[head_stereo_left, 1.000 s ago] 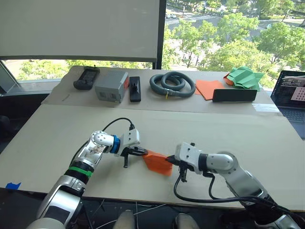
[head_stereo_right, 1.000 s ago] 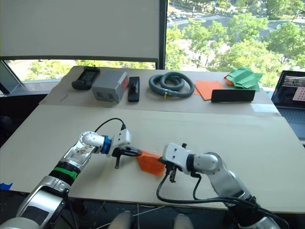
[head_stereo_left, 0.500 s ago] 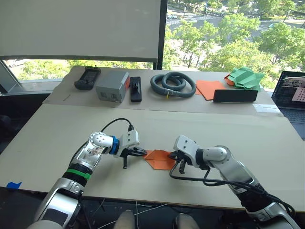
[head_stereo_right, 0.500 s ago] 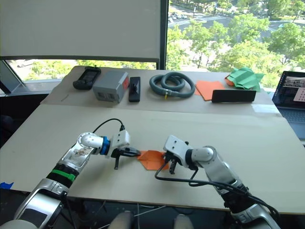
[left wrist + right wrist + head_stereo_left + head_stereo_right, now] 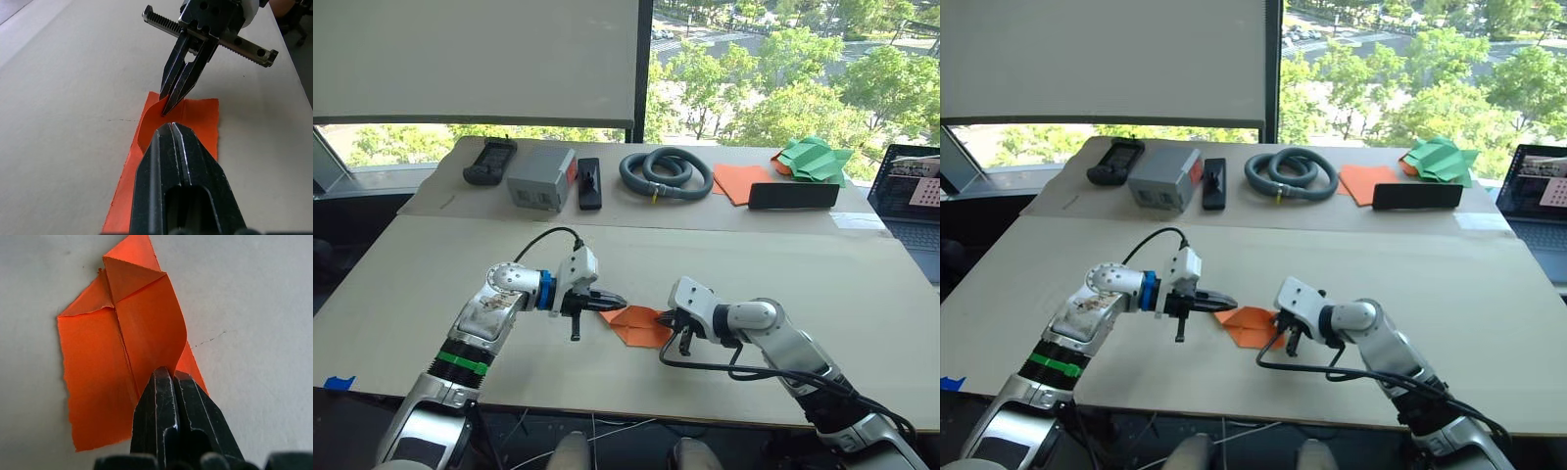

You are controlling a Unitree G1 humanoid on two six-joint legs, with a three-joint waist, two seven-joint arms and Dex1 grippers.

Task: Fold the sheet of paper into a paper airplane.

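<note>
Right hand clamped on the lifted flap of the sheet of paper, likely for folding; left hand closed, empty, hovering at its left tip, probably to steady.

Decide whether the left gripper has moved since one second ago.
Yes. The left gripper has moved up and slightly rightward, along the orange paper.

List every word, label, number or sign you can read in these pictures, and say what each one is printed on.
No text can be read in any view.
Laptop: its screen shows a picture, with any writing too small to read.
Grey box: a red patch on one end, no legible writing.
Handset: markings too small to read.
Sheet of paper: plain orange, no print.
</note>
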